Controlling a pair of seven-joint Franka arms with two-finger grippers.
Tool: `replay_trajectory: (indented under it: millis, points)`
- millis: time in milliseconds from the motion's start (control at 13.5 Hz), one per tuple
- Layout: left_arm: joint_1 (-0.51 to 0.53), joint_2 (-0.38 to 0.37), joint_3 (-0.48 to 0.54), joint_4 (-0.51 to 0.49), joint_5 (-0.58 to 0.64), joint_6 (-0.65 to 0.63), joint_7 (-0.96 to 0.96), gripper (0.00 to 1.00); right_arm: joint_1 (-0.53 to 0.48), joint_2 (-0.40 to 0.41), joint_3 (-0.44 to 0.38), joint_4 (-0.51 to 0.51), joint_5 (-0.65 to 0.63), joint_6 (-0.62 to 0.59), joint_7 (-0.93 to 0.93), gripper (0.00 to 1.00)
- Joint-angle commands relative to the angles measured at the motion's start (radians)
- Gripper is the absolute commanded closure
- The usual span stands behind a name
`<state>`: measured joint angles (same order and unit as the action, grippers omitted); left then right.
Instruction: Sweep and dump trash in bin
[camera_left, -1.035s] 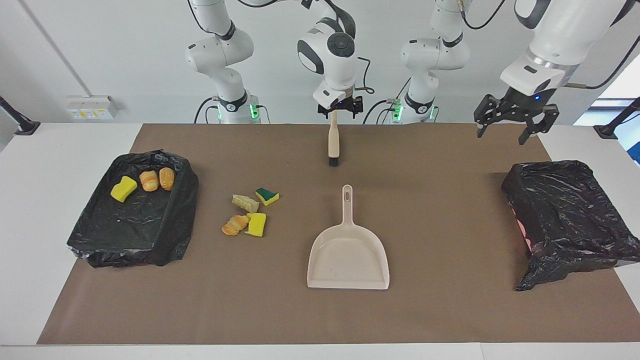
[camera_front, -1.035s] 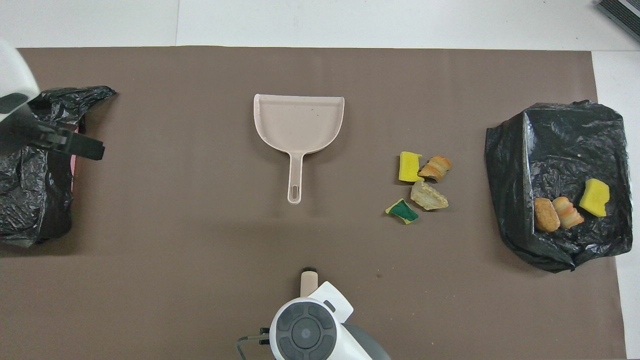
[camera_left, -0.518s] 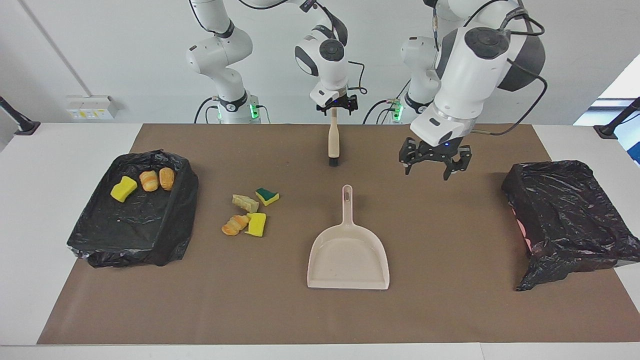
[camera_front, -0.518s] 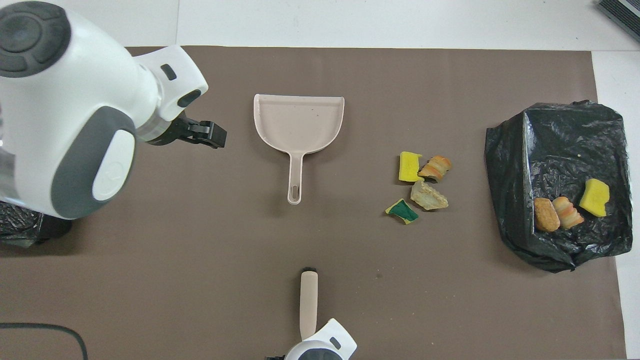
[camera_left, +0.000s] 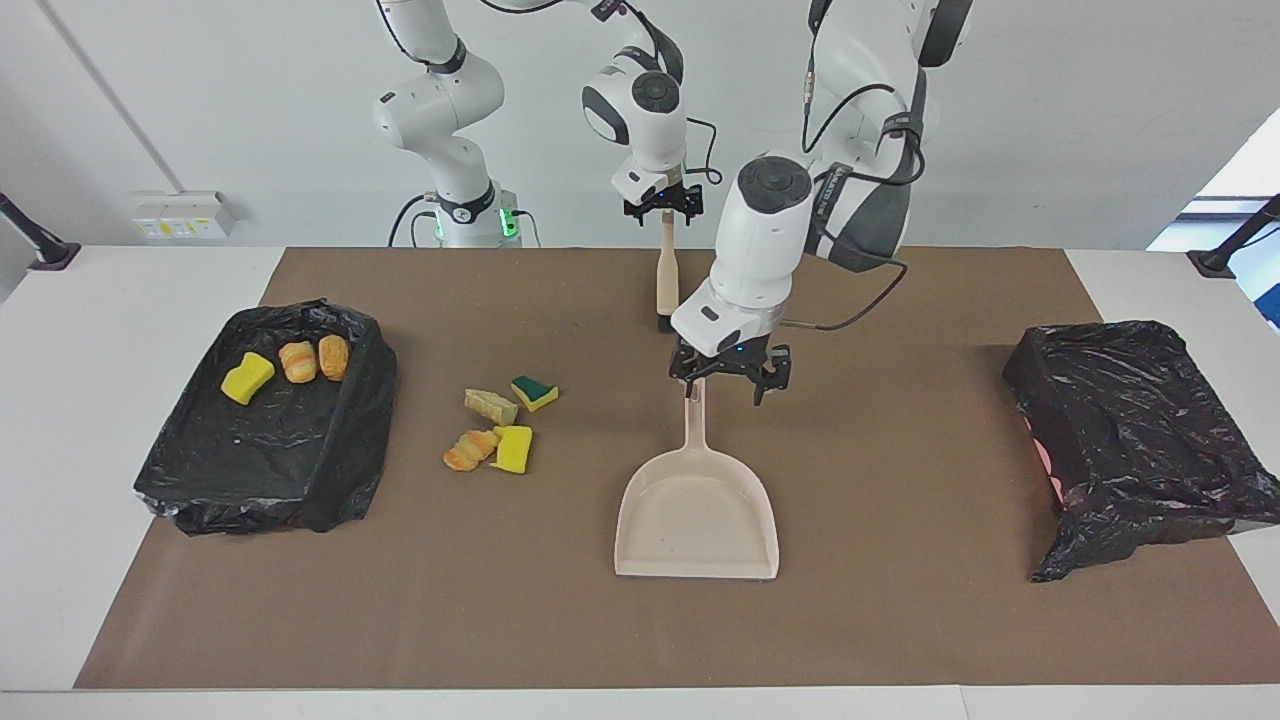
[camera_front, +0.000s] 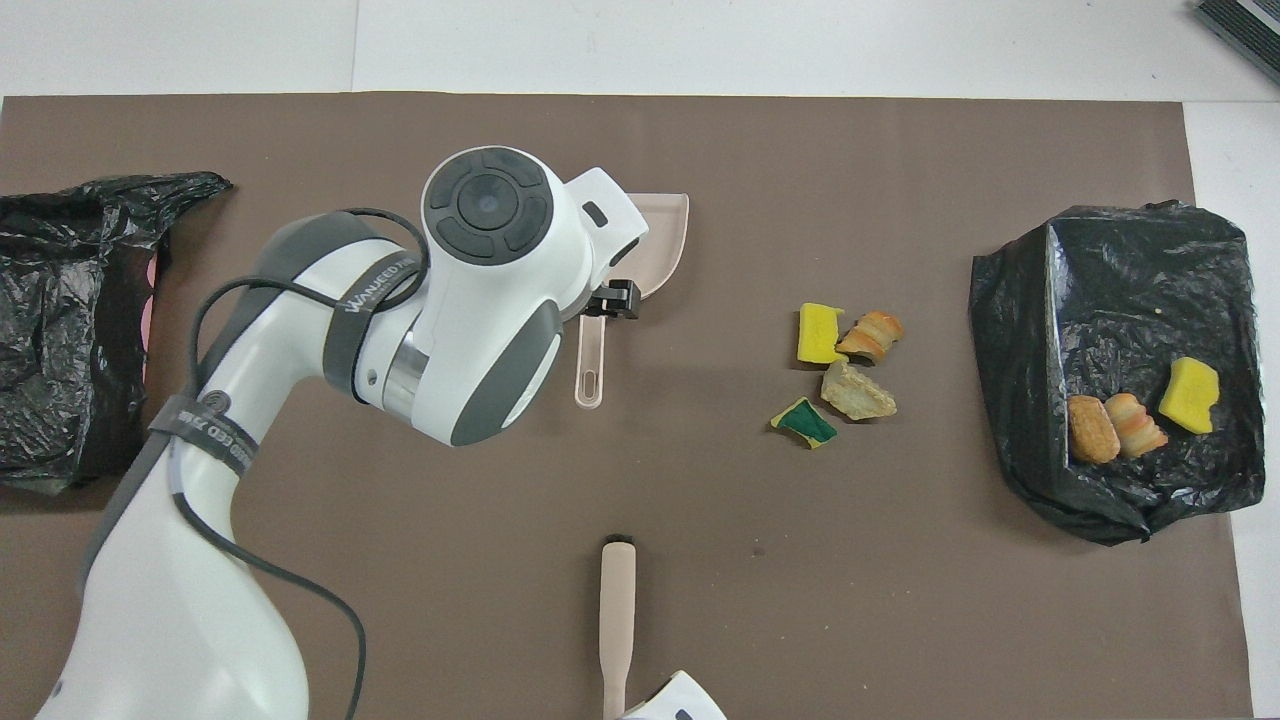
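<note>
Left tool (camera_left: 727, 383), fingers wide, over dustpan (camera_left: 697, 510) handle, positioned to grasp. Right tool (camera_left: 661, 208) starts closing around upright brush (camera_left: 665, 285).

High facing view, steep overhead view, both covering the table (camera_left: 180, 640)

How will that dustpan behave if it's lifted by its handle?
The dustpan looks like thin moulded plastic, so probably stiff and light. Its wide tray sits well away from the narrow handle, so it may droop or twist in the left pincer. The smooth handle could slip.
</note>
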<state>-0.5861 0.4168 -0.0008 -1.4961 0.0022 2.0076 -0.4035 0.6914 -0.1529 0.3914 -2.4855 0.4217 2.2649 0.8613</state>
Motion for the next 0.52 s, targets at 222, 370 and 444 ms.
replay_trajectory:
  millis: [222,370,444]
  points:
    - [-0.046,0.005,0.013,-0.156,0.004,0.181,-0.026,0.0,0.003,-0.001,-0.003,-0.029,0.029,0.079,0.015,0.41]
    - [-0.049,0.019,0.013,-0.154,0.005,0.178,-0.035,0.0,0.008,0.007,-0.003,-0.029,0.029,0.097,0.015,0.84]
    - [-0.047,0.019,0.013,-0.156,0.005,0.168,-0.037,0.0,0.013,0.004,-0.003,-0.027,0.029,0.099,0.019,0.96]
